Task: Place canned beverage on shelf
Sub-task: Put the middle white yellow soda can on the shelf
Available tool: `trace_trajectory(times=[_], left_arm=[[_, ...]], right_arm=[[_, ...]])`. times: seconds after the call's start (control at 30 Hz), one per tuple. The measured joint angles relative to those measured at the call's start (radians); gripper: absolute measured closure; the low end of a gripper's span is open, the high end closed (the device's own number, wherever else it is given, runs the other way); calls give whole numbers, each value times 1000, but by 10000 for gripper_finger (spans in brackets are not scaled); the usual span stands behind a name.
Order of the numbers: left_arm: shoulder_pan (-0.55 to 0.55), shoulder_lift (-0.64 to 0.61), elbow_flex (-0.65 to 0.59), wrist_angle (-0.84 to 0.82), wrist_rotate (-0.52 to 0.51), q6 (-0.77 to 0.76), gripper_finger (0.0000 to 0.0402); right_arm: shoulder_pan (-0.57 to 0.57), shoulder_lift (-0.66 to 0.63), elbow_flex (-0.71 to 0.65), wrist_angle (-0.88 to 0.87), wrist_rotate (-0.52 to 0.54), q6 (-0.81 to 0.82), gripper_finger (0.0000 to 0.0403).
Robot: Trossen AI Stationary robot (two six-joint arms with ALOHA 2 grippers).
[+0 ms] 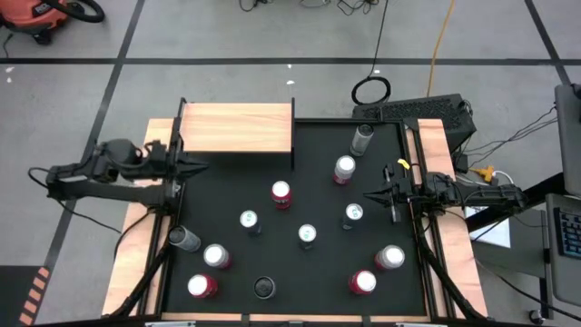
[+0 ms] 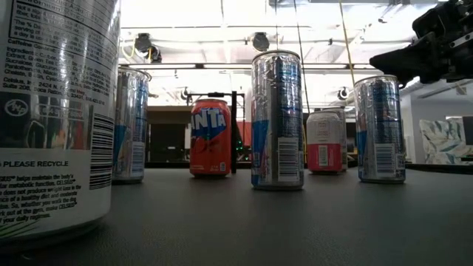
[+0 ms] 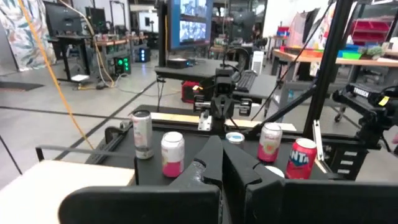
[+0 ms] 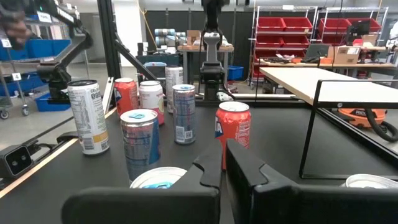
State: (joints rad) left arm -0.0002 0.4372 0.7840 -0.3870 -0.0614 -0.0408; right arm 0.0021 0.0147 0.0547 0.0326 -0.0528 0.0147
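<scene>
Twelve cans stand scattered on the black desk [image 1: 300,272], among them a red can [image 1: 281,193] near the middle and a dark can [image 1: 264,288] at the near edge. Shelf [image 1: 238,128]: pale wood board, at the far left corner of the desk, its top bare. Left gripper [image 1: 201,165]: jaws closed, holding nothing, at the left edge just before the shelf. Right gripper [image 1: 370,193]: jaws closed, empty, at the right edge, near a silver can [image 1: 353,214].
</scene>
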Motion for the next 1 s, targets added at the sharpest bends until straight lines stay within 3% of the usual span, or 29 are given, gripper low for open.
trace_trajectory(times=[0.5, 0.73, 1.0], left_arm=[[0, 429, 574, -278, 0, 55, 402], [0, 567, 685, -289, 0, 93, 402], [0, 652, 699, -294, -14, 73, 402]], right_arm=[[0, 0, 0, 0, 0, 0, 403], [0, 0, 0, 0, 0, 0, 403], [0, 0, 0, 6, 1, 53, 403]])
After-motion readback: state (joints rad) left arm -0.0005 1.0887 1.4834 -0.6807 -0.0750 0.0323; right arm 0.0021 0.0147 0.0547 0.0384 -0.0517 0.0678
